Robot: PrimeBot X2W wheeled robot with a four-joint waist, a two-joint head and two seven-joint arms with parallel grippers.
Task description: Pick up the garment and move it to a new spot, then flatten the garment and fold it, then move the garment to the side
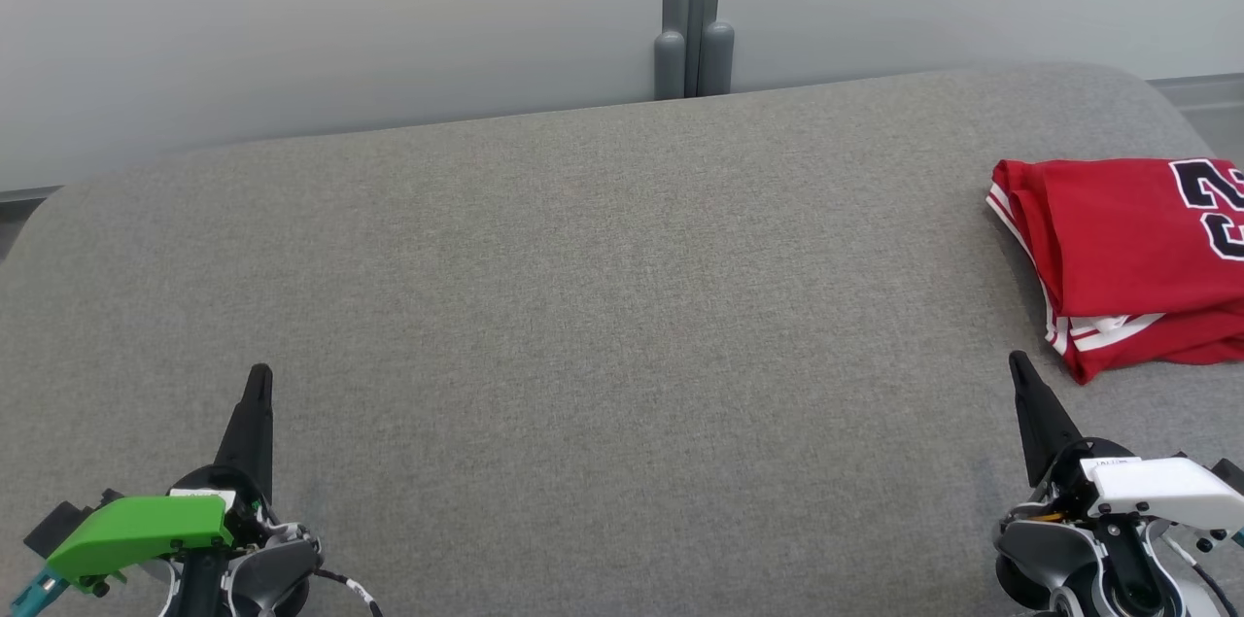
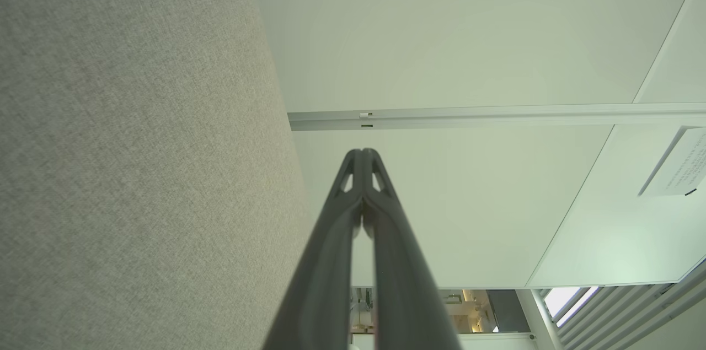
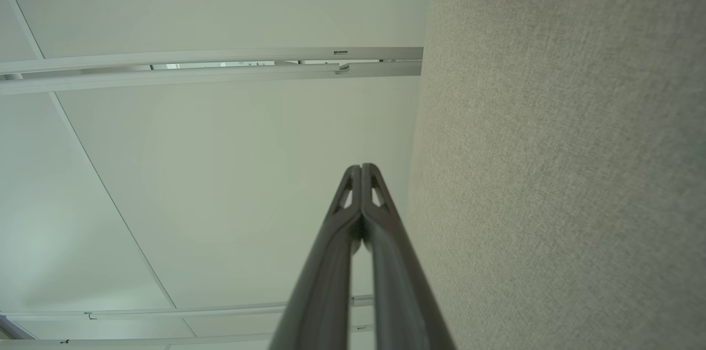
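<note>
On the grey table (image 1: 583, 257), far right, lay a folded red jersey (image 1: 1127, 253) | left claw (image 1: 260, 372) was closed, empty; right claw (image 1: 1015, 359) likewise, near it

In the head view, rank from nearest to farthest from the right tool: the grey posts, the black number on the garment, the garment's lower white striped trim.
1. Lower white striped trim: just ahead of the right tool, slightly right.
2. Black number: farther up the garment, at the view's right edge.
3. Grey posts: beyond the padded surface's far edge, ahead and left.
</note>
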